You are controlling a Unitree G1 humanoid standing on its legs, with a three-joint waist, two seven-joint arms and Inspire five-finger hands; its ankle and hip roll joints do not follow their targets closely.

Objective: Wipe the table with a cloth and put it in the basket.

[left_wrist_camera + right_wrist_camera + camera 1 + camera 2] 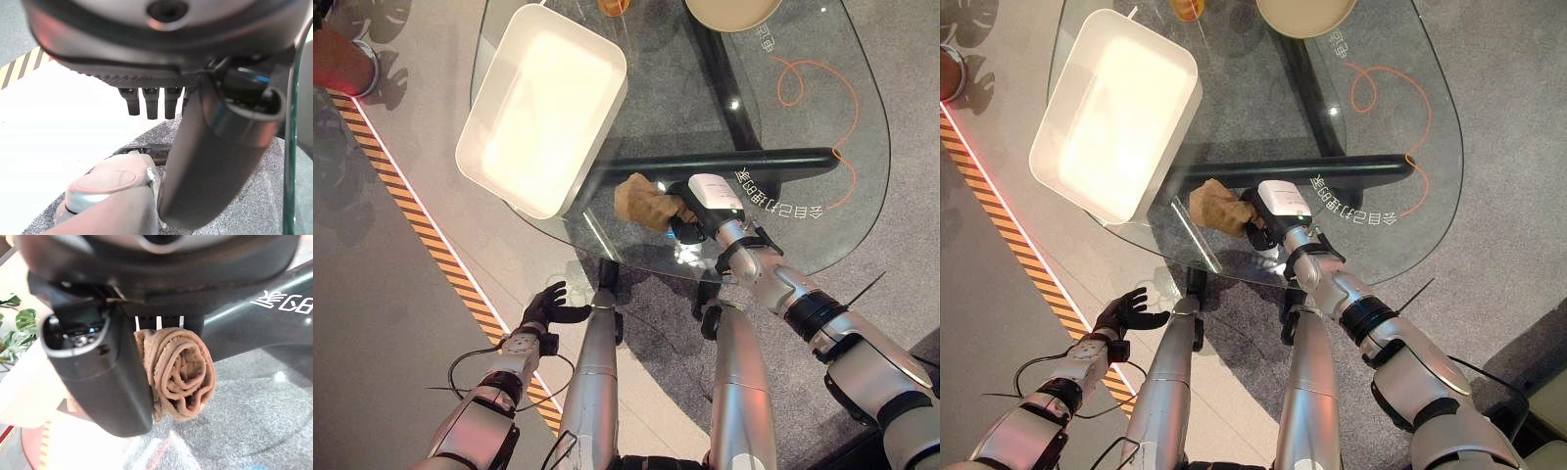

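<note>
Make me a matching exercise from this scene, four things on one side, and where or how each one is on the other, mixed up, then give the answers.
Things:
1. cloth
2. white basket
3. left hand
4. orange printed line

Descriptions:
A. open, low beside the table's near edge, holding nothing
B. bunched up in the right hand on the glass table
C. looped near the glass top's right edge
D. empty, at the table's left edge

Pairs: 1-B, 2-D, 3-A, 4-C

Glass-topped bench (822, 186) on a dark frame, standing on grey floor. On it: white rectangular basket (543, 108) at its left edge, crumpled brown cloth (641, 201) near the front edge, and a beige round dish (734, 12) plus a small orange object (614, 6) at the far side.
</note>
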